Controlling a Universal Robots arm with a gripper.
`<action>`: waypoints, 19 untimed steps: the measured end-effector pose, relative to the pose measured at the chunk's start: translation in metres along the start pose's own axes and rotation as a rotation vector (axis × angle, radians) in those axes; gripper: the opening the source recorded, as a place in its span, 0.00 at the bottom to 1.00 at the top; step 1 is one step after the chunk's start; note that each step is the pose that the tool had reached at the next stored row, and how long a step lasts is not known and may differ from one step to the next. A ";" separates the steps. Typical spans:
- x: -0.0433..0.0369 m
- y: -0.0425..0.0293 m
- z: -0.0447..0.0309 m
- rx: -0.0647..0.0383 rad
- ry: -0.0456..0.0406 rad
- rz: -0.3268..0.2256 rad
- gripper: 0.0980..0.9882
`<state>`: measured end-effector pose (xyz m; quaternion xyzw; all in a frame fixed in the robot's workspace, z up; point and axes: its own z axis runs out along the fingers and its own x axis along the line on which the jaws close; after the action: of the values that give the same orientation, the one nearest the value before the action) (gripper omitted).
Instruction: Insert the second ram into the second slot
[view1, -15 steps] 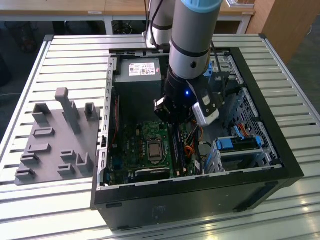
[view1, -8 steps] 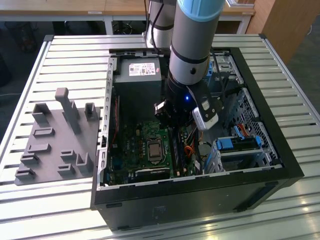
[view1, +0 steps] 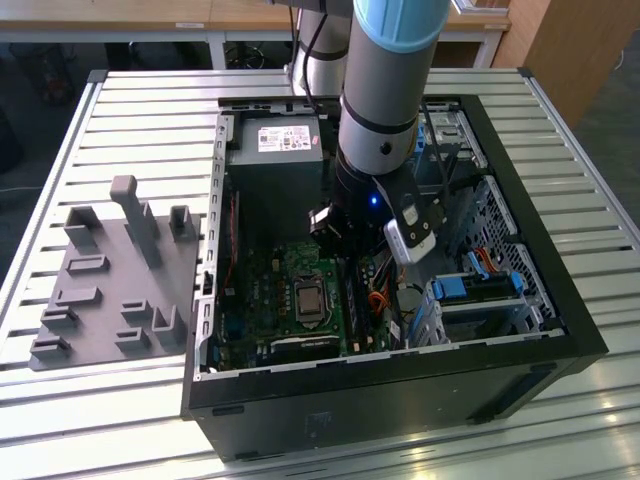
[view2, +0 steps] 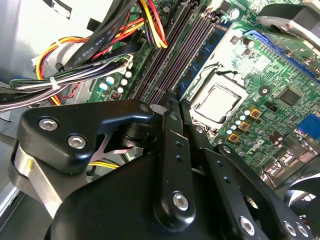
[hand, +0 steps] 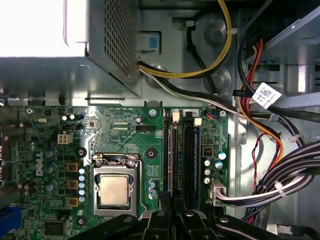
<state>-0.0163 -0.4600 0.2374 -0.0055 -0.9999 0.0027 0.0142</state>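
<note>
Over green motherboard (hand: 125, 130), black two-finger gripper (hand: 173, 202) pinched together above dark memory slots (hand: 182, 150), white printed cable tag (hand: 266, 95) unreadable.

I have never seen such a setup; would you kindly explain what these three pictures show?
The grey and blue column in the exterior view is a robot arm, reaching down into an open computer case that lies on a slatted metal table. A grey holder plate sits at the exterior view's left. The two wrist views come from cameras riding on the arm, looking into the case. They show the black tool near the long memory slots, beside the processor socket on the green motherboard. Whether the tool holds anything, I cannot tell.
</note>
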 end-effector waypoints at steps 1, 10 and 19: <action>0.0000 0.0000 0.0000 0.000 0.0000 0.000 0.04; -0.0035 0.0001 0.0028 0.000 0.0026 0.000 0.04; -0.0046 0.0001 0.0104 0.000 0.0052 0.000 0.04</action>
<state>-0.0120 -0.4600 0.2269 -0.0055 -0.9998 0.0026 0.0168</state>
